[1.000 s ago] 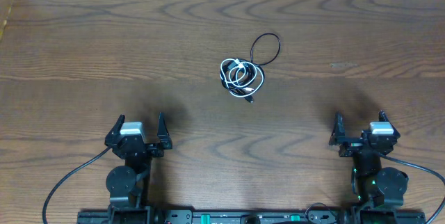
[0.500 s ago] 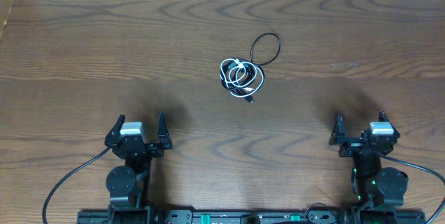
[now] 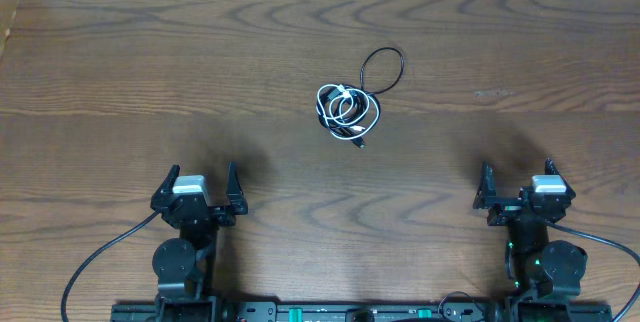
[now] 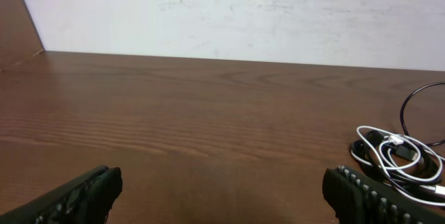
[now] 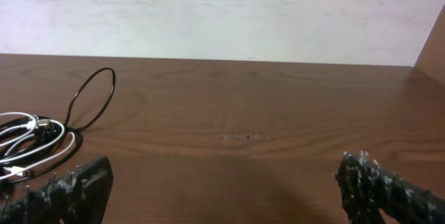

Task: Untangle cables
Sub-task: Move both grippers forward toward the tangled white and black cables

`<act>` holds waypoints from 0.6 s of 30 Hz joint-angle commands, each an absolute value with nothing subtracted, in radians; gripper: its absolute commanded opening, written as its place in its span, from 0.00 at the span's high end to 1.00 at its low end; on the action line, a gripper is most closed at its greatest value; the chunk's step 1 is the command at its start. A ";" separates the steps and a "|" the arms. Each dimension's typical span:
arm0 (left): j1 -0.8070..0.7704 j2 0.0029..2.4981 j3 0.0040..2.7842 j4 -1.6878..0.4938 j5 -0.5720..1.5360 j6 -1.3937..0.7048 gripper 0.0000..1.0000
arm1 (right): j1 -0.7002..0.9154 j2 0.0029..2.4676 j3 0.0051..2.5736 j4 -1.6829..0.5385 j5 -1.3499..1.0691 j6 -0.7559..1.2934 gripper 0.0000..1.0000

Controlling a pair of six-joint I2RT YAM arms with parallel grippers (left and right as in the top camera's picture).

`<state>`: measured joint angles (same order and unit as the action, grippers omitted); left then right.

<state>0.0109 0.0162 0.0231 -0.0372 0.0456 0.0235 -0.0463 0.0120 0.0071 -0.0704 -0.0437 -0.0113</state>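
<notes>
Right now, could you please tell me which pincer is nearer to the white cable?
Left, by a little. The left pincer sits below and left of the white cable in the overhead view; the right pincer sits below and right, slightly farther off.

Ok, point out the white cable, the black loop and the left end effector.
white cable [image 3: 343, 91], overhead, top of its coil.
black loop [image 3: 401, 60], overhead, right side of the strand.
left end effector [image 3: 204, 169], overhead, midway between its fingertips.
</notes>
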 commanded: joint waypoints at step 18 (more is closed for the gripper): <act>0.009 0.018 0.004 -0.036 0.027 0.020 0.02 | -0.051 0.010 0.006 -0.023 -0.198 0.196 0.01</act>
<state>0.0109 0.0162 0.0231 -0.0357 0.0456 0.0235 -0.0463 0.0124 0.0071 -0.0601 -0.0570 0.0246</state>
